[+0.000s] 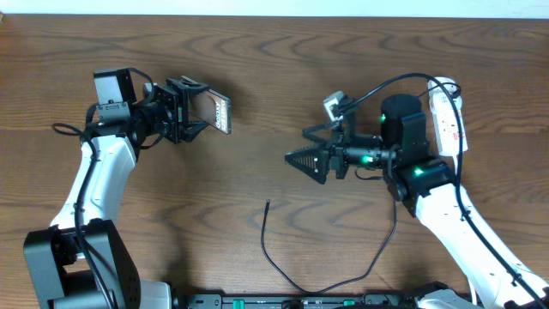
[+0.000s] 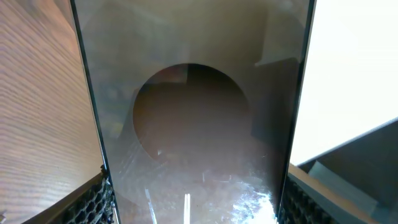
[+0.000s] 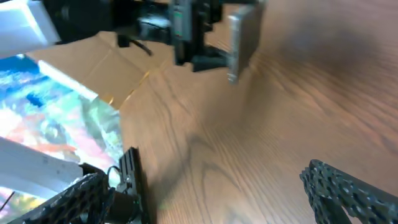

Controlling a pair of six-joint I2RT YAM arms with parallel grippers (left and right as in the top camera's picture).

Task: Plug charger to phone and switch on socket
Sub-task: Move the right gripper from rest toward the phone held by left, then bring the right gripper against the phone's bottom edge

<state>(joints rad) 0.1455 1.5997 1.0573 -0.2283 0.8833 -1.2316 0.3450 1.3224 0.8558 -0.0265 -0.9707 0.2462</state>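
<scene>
In the overhead view, the phone (image 1: pixel 221 113) is held off to the left of the table (image 1: pixel 257 51), pinched between the fingers of the left gripper (image 1: pixel 202 107). The phone is tilted, so that its face is seen at a slant. The right gripper (image 1: pixel 302 148) is seen right of centre, pointing toward the left arm, with its fingers spread and nothing between them. The two grippers are well apart. The charger (image 1: pixel 266 215) is laid on the wood below the right gripper. Its slim tip lies free near the middle of the table, and the thin black cable is looped down toward the near edge and back up under the right arm. The socket (image 1: pixel 448 120) is found at the far right, partly hidden behind the right arm.

In the left wrist view, the frame is nearly filled by the dark glossy face of the phone, on which a round reflection is seen. The phone is clamped between the two black fingers (image 2: pixel 93 202) at the lower corners.

In the right wrist view, which is blurred, the right gripper's fingers are shown wide apart at the lower corners, with only bare wood between them. Further off, the phone is seen edge-on in the left gripper, clear of the table.
</scene>
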